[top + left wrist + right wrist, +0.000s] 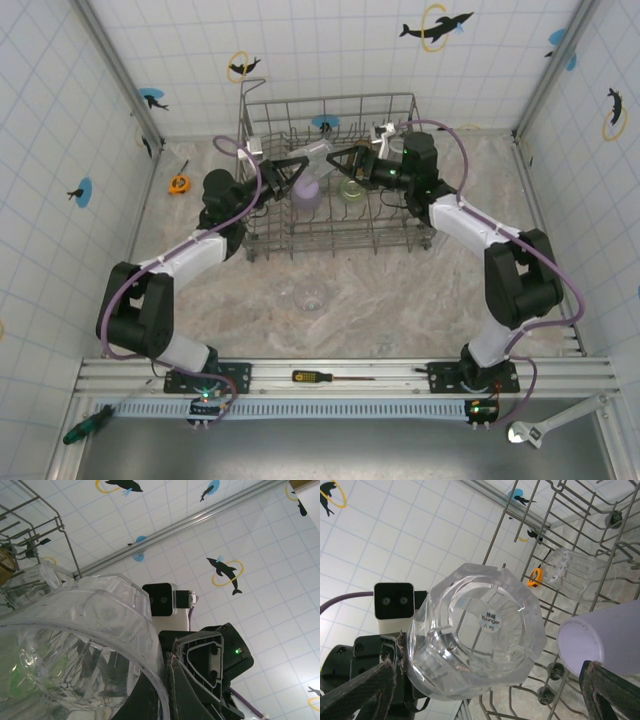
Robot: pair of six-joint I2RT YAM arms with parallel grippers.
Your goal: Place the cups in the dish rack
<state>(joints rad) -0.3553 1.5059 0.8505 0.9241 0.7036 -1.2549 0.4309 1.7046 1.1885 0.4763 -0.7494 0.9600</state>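
The grey wire dish rack (400, 240) stands at the back middle of the table. Above its middle, my left gripper (298, 166) is shut on the rim of a clear cup (321, 151); the rim runs between its pinched fingers (165, 695). That clear cup (480, 635) lies on its side, base toward my right wrist camera. My right gripper (487, 690) is open, one finger on each side of the cup and apart from it. Inside the rack are a lavender cup (305, 190), a pale green cup (352, 188) and another clear cup (570, 572).
One more clear cup (308, 295) stands on the table in front of the rack. An orange tape measure (178, 184) lies at the back left. A screwdriver (310, 377) rests on the rail between the arm bases. Tiled walls close in three sides.
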